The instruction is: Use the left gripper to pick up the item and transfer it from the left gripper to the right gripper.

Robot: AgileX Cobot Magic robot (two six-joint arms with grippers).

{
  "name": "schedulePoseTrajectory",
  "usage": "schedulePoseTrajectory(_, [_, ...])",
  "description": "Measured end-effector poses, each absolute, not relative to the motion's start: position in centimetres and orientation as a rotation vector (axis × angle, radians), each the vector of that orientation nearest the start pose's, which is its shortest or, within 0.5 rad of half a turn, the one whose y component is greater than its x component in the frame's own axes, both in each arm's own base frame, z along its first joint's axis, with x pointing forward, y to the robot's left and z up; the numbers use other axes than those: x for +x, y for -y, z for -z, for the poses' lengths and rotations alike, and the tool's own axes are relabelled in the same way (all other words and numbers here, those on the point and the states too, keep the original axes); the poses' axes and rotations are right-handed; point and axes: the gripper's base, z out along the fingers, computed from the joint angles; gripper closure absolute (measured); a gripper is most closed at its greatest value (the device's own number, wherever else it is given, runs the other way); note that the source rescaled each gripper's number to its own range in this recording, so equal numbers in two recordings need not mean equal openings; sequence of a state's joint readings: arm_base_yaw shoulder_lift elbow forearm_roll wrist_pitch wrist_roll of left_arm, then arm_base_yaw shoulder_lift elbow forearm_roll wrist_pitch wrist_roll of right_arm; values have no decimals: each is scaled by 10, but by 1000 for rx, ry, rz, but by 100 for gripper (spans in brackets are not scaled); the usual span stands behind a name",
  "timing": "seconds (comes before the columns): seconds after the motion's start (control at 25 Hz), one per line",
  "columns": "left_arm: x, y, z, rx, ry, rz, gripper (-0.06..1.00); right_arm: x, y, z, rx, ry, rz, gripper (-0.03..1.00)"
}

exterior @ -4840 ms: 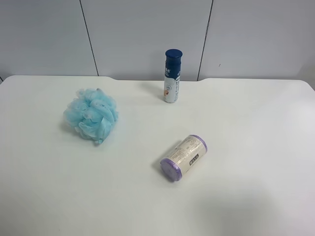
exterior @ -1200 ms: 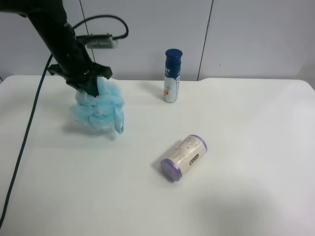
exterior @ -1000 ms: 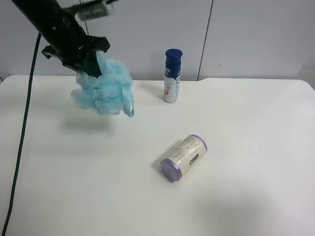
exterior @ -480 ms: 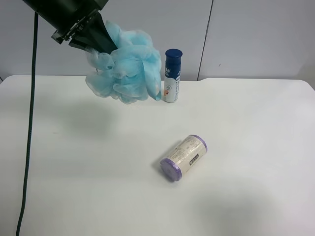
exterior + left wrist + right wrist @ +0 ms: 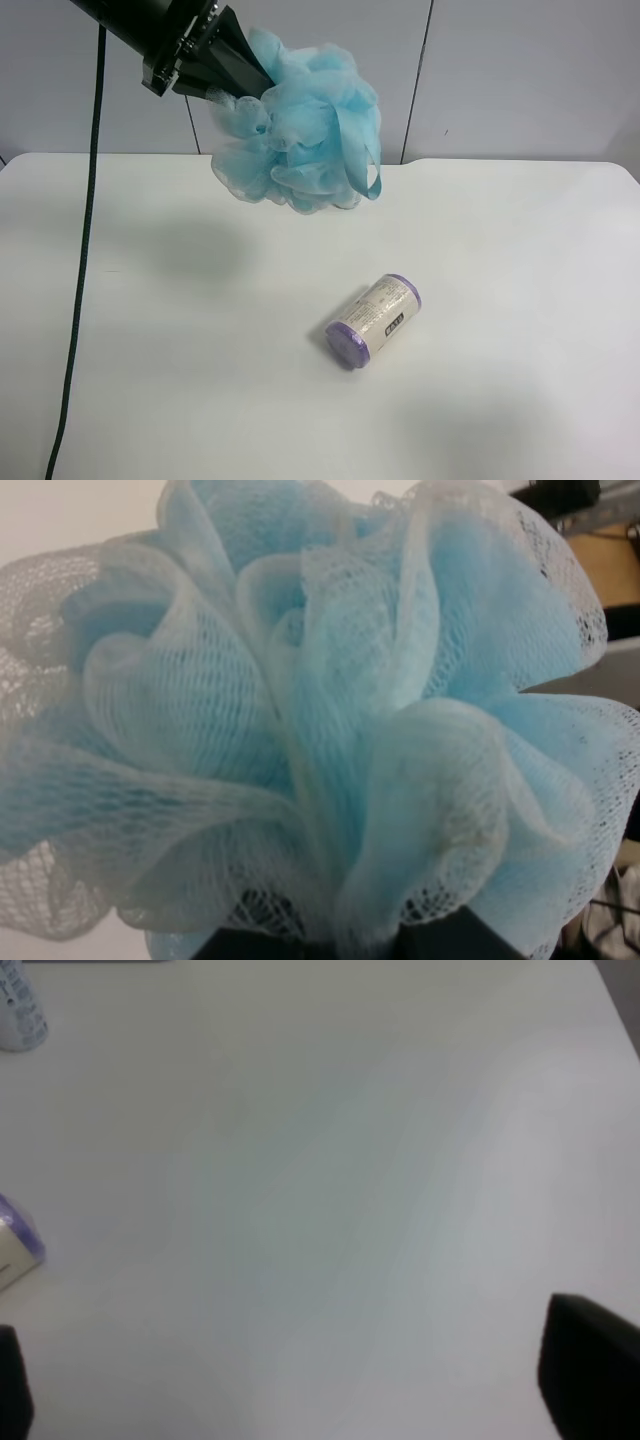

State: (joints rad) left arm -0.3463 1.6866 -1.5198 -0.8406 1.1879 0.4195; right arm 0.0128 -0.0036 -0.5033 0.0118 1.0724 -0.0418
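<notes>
Lying on its side on the white table [image 5: 520,250], a purple-capped bottle [image 5: 373,320] rests below the raised pouf [image 5: 300,130] and somewhat toward the exterior view's right, well apart from it. The right wrist view catches one end of that bottle at the frame's edge, and farther off the lower part of a standing white bottle [image 5: 20,1010]. In the exterior view the pouf covers that spot.

The pouf hangs in the air above the far part of the table, and a soft shadow lies on the surface beneath it. The left gripper [image 5: 250,82] is clamped on the side of the pouf nearer the exterior view's upper left, its black pointed fingers sunk into the mesh. A thin loop [image 5: 374,180] dangles from the opposite side. In the left wrist view the ruffles fill nearly the whole frame.

The left arm slants in from the exterior view's upper left, with a thin black cable [image 5: 85,250] trailing down from it. The right gripper [image 5: 300,1390] hovers over bare table, its two dark fingertips spread wide and holding nothing.
</notes>
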Motion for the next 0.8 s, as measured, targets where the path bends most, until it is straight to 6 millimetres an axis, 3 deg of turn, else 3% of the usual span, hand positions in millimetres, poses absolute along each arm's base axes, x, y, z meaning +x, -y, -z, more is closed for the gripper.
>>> schedulePoseTrajectory(0.44, [269,239,-342,977,-2459,1179,94,-6,-4,-277,-59,-2048,-39,-3])
schedulePoseTrajectory(0.6, [264,245,-341,1010,-2452,1154,94,-2,-15,-282,-135,-2096,-165,-3])
schedulePoseTrajectory(0.8, [267,245,-341,986,-2435,1136,94,21,-23,-313,-268,-2144,-244,-3])
